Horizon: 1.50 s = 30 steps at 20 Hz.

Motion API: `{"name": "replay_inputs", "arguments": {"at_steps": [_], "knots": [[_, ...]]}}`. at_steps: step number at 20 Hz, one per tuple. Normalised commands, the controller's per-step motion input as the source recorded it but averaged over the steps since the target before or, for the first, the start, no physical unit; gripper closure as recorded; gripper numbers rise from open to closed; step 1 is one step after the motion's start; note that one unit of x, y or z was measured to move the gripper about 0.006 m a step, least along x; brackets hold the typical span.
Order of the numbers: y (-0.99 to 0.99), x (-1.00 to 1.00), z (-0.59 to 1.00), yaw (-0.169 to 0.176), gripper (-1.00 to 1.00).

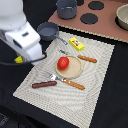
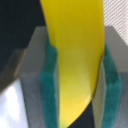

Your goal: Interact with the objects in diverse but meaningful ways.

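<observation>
Yellow banana [image 2: 75,60] is sitting clamped between the gripper's [image 2: 77,85] green pads [image 2: 50,90]. Arm is hovering beside the mat [image 1: 70,95]; keeping the squeeze steady and lowering slowly should avoid slipping.

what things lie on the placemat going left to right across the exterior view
brown sausage → fork → red tomato on the tan plate → yellow block → knife
</observation>
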Motion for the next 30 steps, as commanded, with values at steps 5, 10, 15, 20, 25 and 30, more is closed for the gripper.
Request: {"name": "replay_inputs", "arguments": {"at_steps": [5, 10, 15, 20, 25, 30], "knots": [[0.46, 0.52, 0.57, -0.020, 1.00], [0.49, 0.62, 0.51, -0.069, 1.00], [0.52, 0.70, 0.49, -0.076, 1.00], [0.52, 0.70, 0.46, -0.072, 1.00], [0.53, 0.70, 0.42, -0.069, 1.00], [0.49, 0.69, 0.38, -0.077, 1.00]]}}
